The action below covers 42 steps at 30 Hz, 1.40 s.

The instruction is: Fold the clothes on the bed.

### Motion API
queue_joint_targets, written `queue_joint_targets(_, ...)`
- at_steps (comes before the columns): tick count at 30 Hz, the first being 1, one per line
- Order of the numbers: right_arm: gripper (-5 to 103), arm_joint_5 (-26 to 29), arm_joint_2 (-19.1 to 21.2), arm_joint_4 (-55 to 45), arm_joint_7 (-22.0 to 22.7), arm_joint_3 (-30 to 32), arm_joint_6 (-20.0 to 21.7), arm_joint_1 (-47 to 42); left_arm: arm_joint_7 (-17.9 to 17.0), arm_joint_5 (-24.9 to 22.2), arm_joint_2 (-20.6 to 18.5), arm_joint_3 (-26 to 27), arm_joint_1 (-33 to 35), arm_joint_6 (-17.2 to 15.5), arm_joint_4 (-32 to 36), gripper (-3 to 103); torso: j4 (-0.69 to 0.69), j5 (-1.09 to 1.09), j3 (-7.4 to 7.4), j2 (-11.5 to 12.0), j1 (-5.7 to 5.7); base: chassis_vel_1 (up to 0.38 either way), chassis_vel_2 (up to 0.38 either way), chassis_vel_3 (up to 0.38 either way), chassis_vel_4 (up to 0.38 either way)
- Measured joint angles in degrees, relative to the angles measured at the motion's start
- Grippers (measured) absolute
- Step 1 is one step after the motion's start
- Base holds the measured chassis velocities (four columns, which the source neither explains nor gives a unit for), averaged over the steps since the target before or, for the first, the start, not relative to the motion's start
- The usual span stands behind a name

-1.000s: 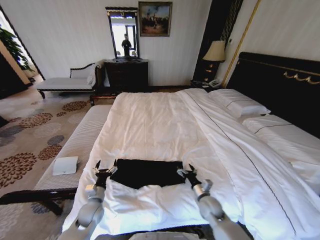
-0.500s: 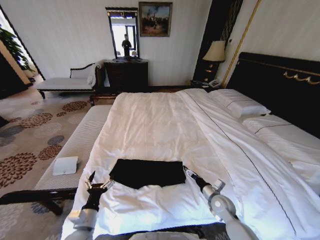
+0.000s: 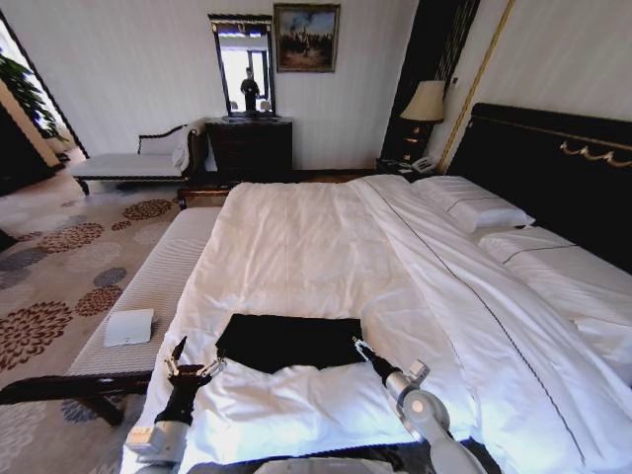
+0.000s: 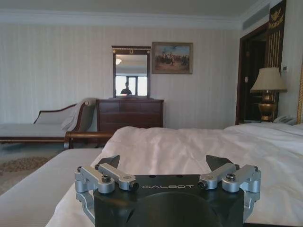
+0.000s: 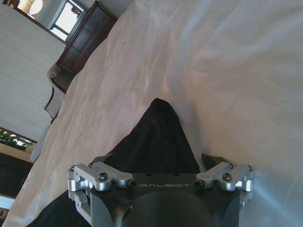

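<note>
The black T-shirt (image 3: 291,341) lies folded into a flat rectangle on the near part of the white bed (image 3: 306,237). My left gripper (image 3: 196,360) is open just off the shirt's left edge, near the side of the bed. In the left wrist view the left gripper (image 4: 163,161) holds nothing, with white duvet beyond it. My right gripper (image 3: 359,347) is open at the shirt's right near corner. In the right wrist view the right gripper (image 5: 158,161) has its fingers spread over a pointed corner of the black cloth (image 5: 158,137), not closed on it.
A pale striped bench (image 3: 148,286) runs along the bed's left side with a small white box (image 3: 129,327) on it. Pillows (image 3: 474,207) and the dark headboard (image 3: 553,168) are at the right. A chaise (image 3: 128,163), a dresser (image 3: 250,146) and a lamp (image 3: 427,102) stand by the far wall.
Both grippers are still open. The left one moved toward the bed's side; the right one stays by the right corner. The shirt lies still.
</note>
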State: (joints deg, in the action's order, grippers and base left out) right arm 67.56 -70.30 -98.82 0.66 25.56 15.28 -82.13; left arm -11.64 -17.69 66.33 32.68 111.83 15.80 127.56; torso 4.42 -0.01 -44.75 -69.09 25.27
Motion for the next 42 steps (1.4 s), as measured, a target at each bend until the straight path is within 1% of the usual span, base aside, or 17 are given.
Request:
queue_joint_targets(17, 100, 0.5, -1.8, 0.8, 0.0, -1.6, 0.9, 1.4, -0.3, -0.2, 0.1, -0.1, -0.1, -0.5, 0.9, 100, 0.00, 0.00, 0.00, 0.0, 0.01, 0.000, 0.000, 0.000, 0.000)
queue_joint_targets(18, 102, 0.5, -2.0, 1.0, 0.0, -1.7, 0.9, 1.4, -0.3, -0.2, 0.1, -0.1, -0.1, -0.5, 0.8, 100, 0.00, 0.00, 0.00, 0.0, 0.01, 0.000, 0.000, 0.000, 0.000)
queue_joint_targets(19, 98, 0.5, -2.2, 1.1, 0.0, -1.8, 0.9, 1.4, -0.4, -0.2, 0.1, -0.1, -0.1, -0.5, 0.8, 100, 0.00, 0.00, 0.00, 0.0, 0.01, 0.000, 0.000, 0.000, 0.000)
queue_joint_targets(20, 88, 0.3, -2.7, 1.3, 0.2, -1.9, 0.9, 1.4, -0.4, -0.2, 0.1, -0.2, -0.1, -0.5, 0.8, 100, 0.00, 0.00, 0.00, 0.0, 0.01, 0.000, 0.000, 0.000, 0.000)
queue_joint_targets(21, 82, 0.3, -2.8, 1.3, 0.3, -1.9, 0.9, 1.4, -0.4, -0.2, 0.1, -0.2, -0.1, -0.5, 0.8, 100, 0.00, 0.01, 0.00, 0.0, 0.01, 0.000, 0.000, 0.000, 0.000)
queue_joint_targets(22, 82, 0.3, -2.8, 1.3, 0.3, -1.9, 0.9, 1.4, -0.4, -0.2, 0.1, -0.2, -0.1, -0.5, 0.8, 100, 0.00, 0.01, 0.00, 0.0, 0.01, 0.000, 0.000, 0.000, 0.000)
queue_joint_targets(25, 65, 0.3, -2.9, 1.3, 0.5, -2.0, 0.9, 1.3, -0.4, -0.2, 0.1, -0.2, -0.1, -0.5, 0.8, 100, 0.00, 0.00, 0.00, 0.0, 0.01, 0.000, 0.000, 0.000, 0.000)
queue_joint_targets(26, 65, 0.3, -2.9, 1.3, 0.6, -2.0, 0.9, 1.3, -0.4, -0.2, 0.1, -0.2, -0.1, -0.5, 0.8, 100, 0.00, 0.01, 0.00, 0.0, 0.01, 0.000, 0.000, 0.000, 0.000)
queue_joint_targets(27, 60, 0.3, -2.9, 1.3, 0.7, -2.1, 0.9, 1.3, -0.4, -0.2, 0.1, -0.2, -0.1, -0.6, 0.7, 100, 0.00, 0.01, 0.00, 0.0, 0.01, 0.000, 0.000, 0.000, 0.000)
queue_joint_targets(28, 60, 0.3, -2.9, 1.3, 0.7, -2.1, 0.9, 1.3, -0.4, -0.2, 0.1, -0.2, -0.1, -0.6, 0.7, 100, 0.00, 0.01, 0.00, 0.0, 0.01, 0.000, 0.000, 0.000, 0.000)
queue_joint_targets(30, 48, 0.1, -3.2, 1.3, 0.9, -2.1, 0.9, 1.4, -0.4, -0.3, 0.1, -0.2, -0.1, -0.6, 0.7, 100, 0.00, 0.01, 0.00, 0.0, 0.01, 0.000, 0.000, 0.000, 0.000)
queue_joint_targets(32, 43, -0.2, -3.6, 1.4, 1.0, -2.1, 0.9, 1.4, -0.4, -0.3, 0.1, -0.2, -0.1, -0.6, 0.7, 100, 0.00, 0.01, 0.00, 0.0, 0.01, 0.000, 0.000, 0.000, 0.000)
queue_joint_targets(33, 43, -0.2, -3.6, 1.4, 1.0, -2.1, 0.9, 1.4, -0.4, -0.3, 0.1, -0.2, -0.1, -0.6, 0.7, 100, 0.00, 0.01, 0.00, 0.0, 0.01, 0.000, 0.000, 0.000, 0.000)
queue_joint_targets(37, 21, -0.6, -4.2, 1.7, 1.1, -2.1, 0.9, 1.4, -0.4, -0.3, 0.1, -0.2, -0.1, -0.6, 0.7, 100, 0.00, 0.01, 0.00, 0.0, 0.01, 0.000, 0.000, 0.000, 0.000)
queue_joint_targets(38, 21, -0.6, -4.2, 1.7, 1.1, -2.1, 0.9, 1.4, -0.4, -0.3, 0.1, -0.2, -0.1, -0.6, 0.7, 100, 0.00, 0.01, 0.00, 0.0, 0.01, 0.000, 0.000, 0.000, 0.000)
queue_joint_targets(39, 15, -0.8, -4.4, 1.8, 1.2, -2.1, 0.9, 1.5, -0.4, -0.3, 0.1, -0.2, -0.1, -0.6, 0.7, 100, 0.00, 0.01, 0.00, 0.0, 0.01, 0.000, 0.000, 0.000, 0.000)
queue_joint_targets(42, 10, -1.4, -4.7, 1.7, 1.4, -2.3, 0.8, 1.5, -0.4, -0.3, 0.1, -0.2, -0.1, -0.6, 0.7, 100, 0.00, 0.00, 0.00, 0.0, 0.01, 0.000, 0.000, 0.000, 0.000)
